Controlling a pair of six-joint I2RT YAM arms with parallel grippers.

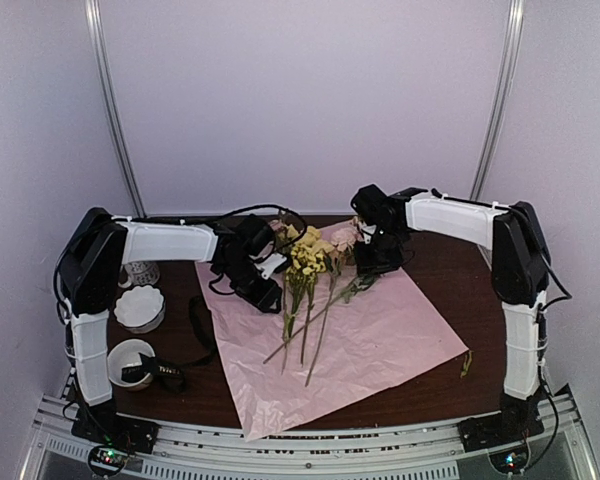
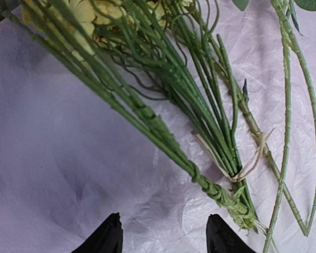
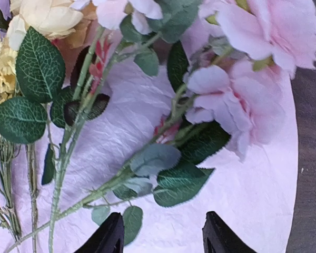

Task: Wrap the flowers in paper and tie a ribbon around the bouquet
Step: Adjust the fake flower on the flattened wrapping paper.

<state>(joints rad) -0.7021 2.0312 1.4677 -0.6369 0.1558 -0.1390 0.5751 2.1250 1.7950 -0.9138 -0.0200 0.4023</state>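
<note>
The flowers (image 1: 308,268) lie on the lilac-pink paper (image 1: 380,345), blooms toward the back and thin stems pointing at the near edge. My left gripper (image 1: 263,290) hovers at their left side. In the left wrist view it (image 2: 166,238) is open over bare paper (image 2: 58,158), just short of the green stems (image 2: 163,129) bound with a pale tie (image 2: 237,176). My right gripper (image 1: 372,272) is open above the pink blooms (image 3: 247,100) and leaves (image 3: 181,182), nothing between its fingers (image 3: 109,237). The black ribbon (image 1: 199,322) lies left of the paper.
Two white bowls (image 1: 140,308) (image 1: 128,360) stand at the table's left, the ribbon's end trailing over the nearer one. A small green scrap (image 1: 466,364) lies on the brown table (image 1: 450,275) right of the paper. White walls close in on three sides.
</note>
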